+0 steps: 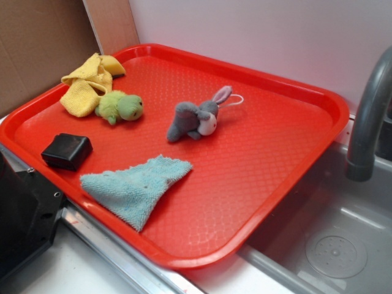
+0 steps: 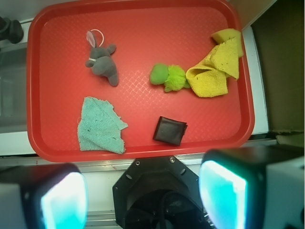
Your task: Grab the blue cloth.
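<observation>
The blue cloth (image 1: 138, 187) lies flat on the red tray (image 1: 257, 184), near its front edge, a fuzzy light teal triangle. From above it shows at the tray's lower left (image 2: 100, 126). My gripper (image 2: 143, 195) hangs high over the robot's base, off the tray, with both cyan-padded fingers (image 2: 64, 200) spread wide and nothing between them. It is open and well away from the cloth. The gripper does not appear in the exterior view.
On the tray also lie a grey plush bunny (image 1: 197, 119), a green plush turtle (image 1: 120, 106), a yellow cloth (image 1: 89, 82) and a black block (image 1: 67, 150). A sink with a grey faucet (image 1: 370, 116) sits to the right. The black robot base (image 2: 159, 195) is below the tray.
</observation>
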Tool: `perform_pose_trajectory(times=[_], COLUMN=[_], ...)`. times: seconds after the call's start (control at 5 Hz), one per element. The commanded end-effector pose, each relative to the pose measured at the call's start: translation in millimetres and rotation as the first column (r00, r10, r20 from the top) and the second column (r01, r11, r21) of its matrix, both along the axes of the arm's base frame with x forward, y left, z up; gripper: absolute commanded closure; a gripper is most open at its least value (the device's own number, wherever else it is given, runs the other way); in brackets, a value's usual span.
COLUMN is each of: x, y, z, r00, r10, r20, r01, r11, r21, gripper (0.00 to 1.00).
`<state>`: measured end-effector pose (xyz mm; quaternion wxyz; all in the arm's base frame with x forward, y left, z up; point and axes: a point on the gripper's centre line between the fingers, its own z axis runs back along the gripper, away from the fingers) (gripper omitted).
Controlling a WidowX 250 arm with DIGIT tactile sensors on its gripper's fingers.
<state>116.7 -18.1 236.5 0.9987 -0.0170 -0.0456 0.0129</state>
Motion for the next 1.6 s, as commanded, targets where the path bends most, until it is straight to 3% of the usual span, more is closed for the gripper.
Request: perform_pose_trajectory(times=[0.0,0.2,0.4,0.6,0.8,1.0,1.2,1.4], x=[0,13,19,22,23,26,25,25], y=[0,-43,-71,-89,-92,-64,-70,-70], z=[0,-43,-65,-87,-116,-142,-136,-136], r00=[1.000,0.966,0.901,0.827,0.763,0.755,0.709,0.709], r10=[0.000,-0.247,-0.423,-0.555,-0.629,-0.634,-0.683,-0.683], r20=[0.000,-0.077,-0.096,-0.090,-0.148,-0.170,-0.177,-0.177], r01=[0.000,0.242,0.416,0.551,0.634,0.648,0.702,0.702], r11=[1.000,0.968,0.905,0.832,0.773,0.760,0.709,0.709], r21=[0.000,-0.060,-0.088,-0.065,-0.013,0.045,0.075,0.075], gripper=[0.00,0.00,0.00,0.00,0.00,0.00,0.00,0.00])
